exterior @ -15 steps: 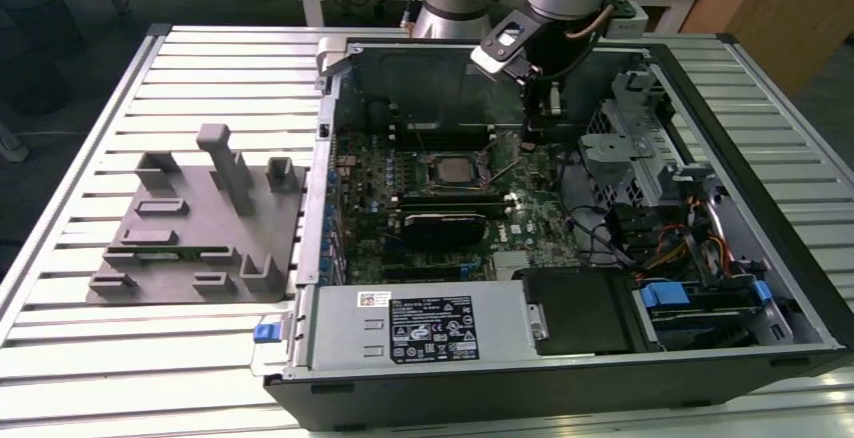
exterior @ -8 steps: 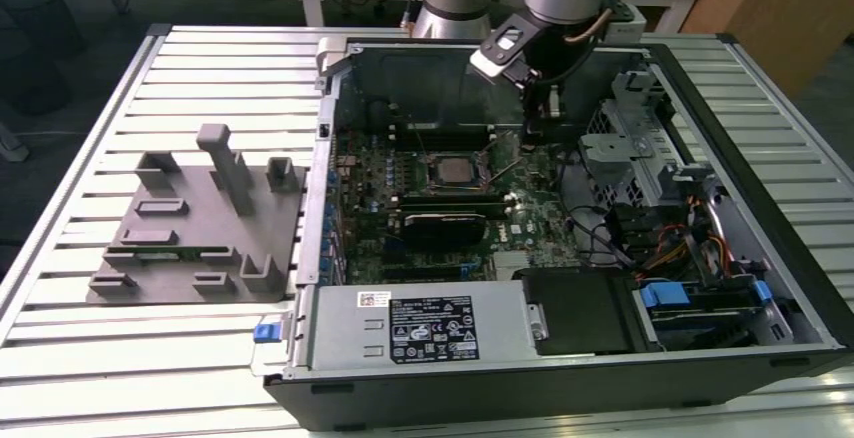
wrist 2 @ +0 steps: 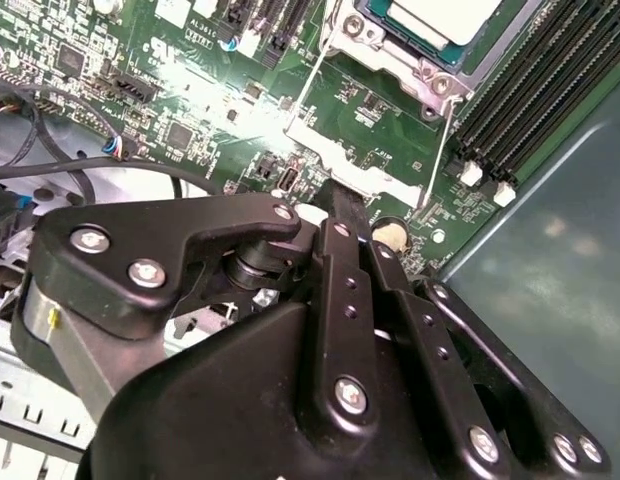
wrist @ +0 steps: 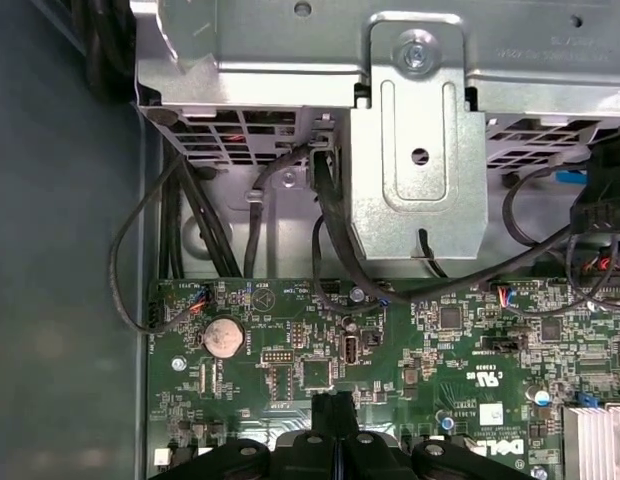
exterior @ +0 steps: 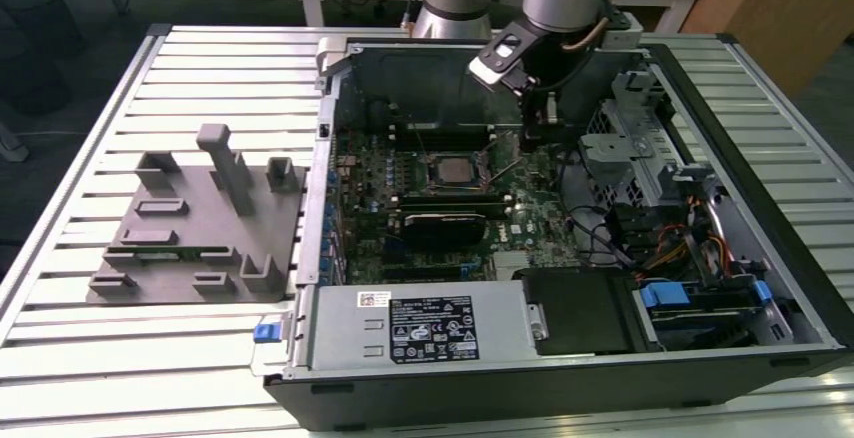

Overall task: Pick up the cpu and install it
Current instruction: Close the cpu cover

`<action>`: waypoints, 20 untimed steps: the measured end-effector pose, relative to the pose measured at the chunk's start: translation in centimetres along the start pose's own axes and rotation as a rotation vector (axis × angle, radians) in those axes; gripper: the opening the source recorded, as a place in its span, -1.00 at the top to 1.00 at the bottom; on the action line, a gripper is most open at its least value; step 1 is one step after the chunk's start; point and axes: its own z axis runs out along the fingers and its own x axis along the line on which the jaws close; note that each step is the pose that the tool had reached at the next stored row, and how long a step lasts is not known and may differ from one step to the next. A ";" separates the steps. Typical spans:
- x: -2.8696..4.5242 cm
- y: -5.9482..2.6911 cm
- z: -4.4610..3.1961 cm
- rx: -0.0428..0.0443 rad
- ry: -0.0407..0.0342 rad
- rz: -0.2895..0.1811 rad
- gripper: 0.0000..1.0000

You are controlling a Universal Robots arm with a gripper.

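The cpu (exterior: 454, 170) is a small pale silver square lying in the motherboard's socket inside the open computer case; in the second wrist view the cpu (wrist 2: 442, 16) sits within the metal socket frame (wrist 2: 340, 150). My gripper (exterior: 534, 144) hangs low over the board on the side of the socket toward the exterior view's right. Its fingers (wrist 2: 346, 205) are pressed together with nothing between them, the tip just short of the frame's edge. In the first wrist view the gripper (wrist: 335, 412) points at the green board.
The grey tray (exterior: 187, 228) with upright holders stands on the slatted table at the exterior view's left. Inside the case are memory slots (wrist 2: 535, 95), a black heatsink block (exterior: 445, 228), loose cables (wrist: 330, 220), a metal drive cage (wrist: 418, 150) and the power supply (exterior: 414, 326).
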 end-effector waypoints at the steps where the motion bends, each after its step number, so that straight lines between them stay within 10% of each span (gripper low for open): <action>1: 0.01 0.00 0.12 0.0000 0.0000 0.000 0.79; 20: 0.02 -0.61 0.57 0.0000 0.0000 0.000 0.79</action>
